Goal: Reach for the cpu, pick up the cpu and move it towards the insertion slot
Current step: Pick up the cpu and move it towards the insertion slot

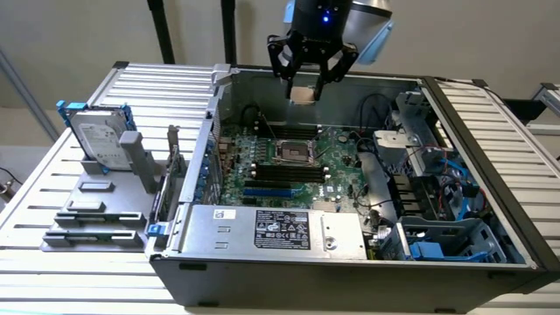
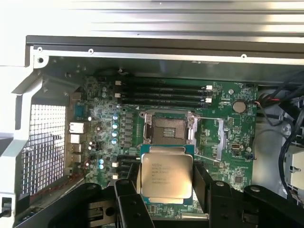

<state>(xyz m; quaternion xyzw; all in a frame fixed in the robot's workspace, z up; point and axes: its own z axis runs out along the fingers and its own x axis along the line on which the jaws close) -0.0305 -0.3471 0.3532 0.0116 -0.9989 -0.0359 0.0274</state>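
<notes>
Behind the slatted metal surface [image 1: 88, 285], a plain beige wall [image 1: 455, 33] is seen in the exterior view. Above the open computer case [image 1: 350, 285], the cpu [image 2: 167, 175] is held in the air by the tool [image 1: 303, 94], which is pressed on it from two sides. Its silvery metal top with engraved text is shown in the wrist view, and it looks tan in the exterior view. The cpu is kept apart from the insertion slot [image 2: 168, 129], whose metal frame is surrounded by the green circuit board [image 2: 204, 178]. In the wrist view, it is seen just beside this slot, with one edge near the frame, and nothing is placed in the slot. On both sides of the slot, long black memory slots [image 1: 288, 172] are mounted. Near the exterior view's right, a blue plastic bracket [image 1: 446, 239] and many cables [image 1: 457, 177] are contained in the case. At the exterior view's left, a hard drive [image 1: 101, 138] with blue brackets is stood upright on a grey holder [image 1: 96, 180], beside the case.
</notes>
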